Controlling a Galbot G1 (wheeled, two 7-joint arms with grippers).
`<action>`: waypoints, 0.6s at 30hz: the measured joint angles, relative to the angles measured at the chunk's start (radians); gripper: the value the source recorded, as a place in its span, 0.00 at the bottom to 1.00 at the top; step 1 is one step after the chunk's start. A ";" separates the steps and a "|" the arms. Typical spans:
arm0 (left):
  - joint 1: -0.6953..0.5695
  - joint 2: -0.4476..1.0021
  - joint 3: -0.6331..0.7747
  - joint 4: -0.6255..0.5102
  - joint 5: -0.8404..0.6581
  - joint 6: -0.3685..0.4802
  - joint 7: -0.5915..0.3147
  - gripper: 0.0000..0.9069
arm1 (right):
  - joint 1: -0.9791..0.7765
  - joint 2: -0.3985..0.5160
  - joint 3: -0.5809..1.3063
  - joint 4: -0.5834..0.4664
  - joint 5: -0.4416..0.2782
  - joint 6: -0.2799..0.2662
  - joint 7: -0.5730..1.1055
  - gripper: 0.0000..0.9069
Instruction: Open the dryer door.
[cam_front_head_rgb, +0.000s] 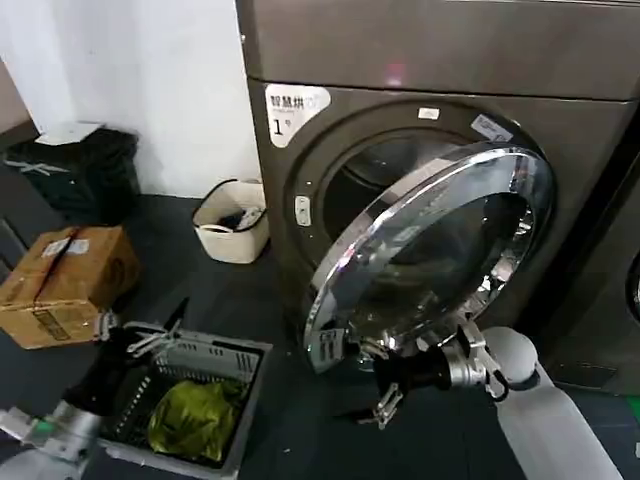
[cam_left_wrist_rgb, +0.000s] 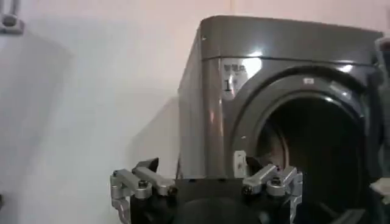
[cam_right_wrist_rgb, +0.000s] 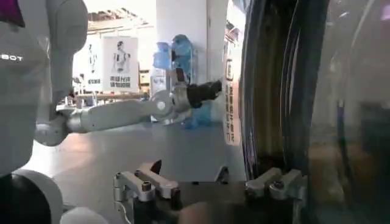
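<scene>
One round porthole, the dryer door (cam_front_head_rgb: 430, 250), stands swung well out from the dryer (cam_front_head_rgb: 420, 60), its chrome ring tilted toward the floor and its dark glass facing forward and down. Behind it the drum opening (cam_front_head_rgb: 370, 175) of the brown-grey machine is exposed, with the white sticker marked "1" (cam_front_head_rgb: 290, 108) at the upper corner of the front panel. The right gripper (cam_front_head_rgb: 378, 380) sits at the door's lower edge, just beside the chrome ring; its fingers are spread apart, one up near the rim and one hanging below, and no grip on the door can be made out. In the right wrist view the door's dark inner rim (cam_right_wrist_rgb: 274, 91) rises right next to those parted fingers (cam_right_wrist_rgb: 277, 182).

Low on the robot's left side, the left gripper (cam_front_head_rgb: 150, 335) hovers over the far left corner of a grey slatted basket (cam_front_head_rgb: 245, 355), fingers splayed wide and holding nothing. That basket holds a crumpled yellow-green cloth (cam_front_head_rgb: 195, 415). Farther back, near the dryer's side, a cream tub (cam_front_head_rgb: 232, 245) holds some dark items. A cardboard box (cam_front_head_rgb: 65, 280) rests on the dark floor beyond the basket.
</scene>
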 joint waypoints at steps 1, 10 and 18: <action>-0.006 0.008 0.007 -0.001 -0.010 0.002 -0.005 1.00 | -0.003 -0.002 0.003 0.003 0.001 0.003 0.000 1.00; -0.076 0.103 0.097 0.018 -0.056 0.009 -0.011 1.00 | -0.042 -0.011 0.038 0.028 0.006 0.022 0.003 1.00; -0.156 0.198 0.212 0.061 -0.073 0.012 -0.012 1.00 | -0.090 -0.005 0.097 0.057 0.012 0.023 0.007 1.00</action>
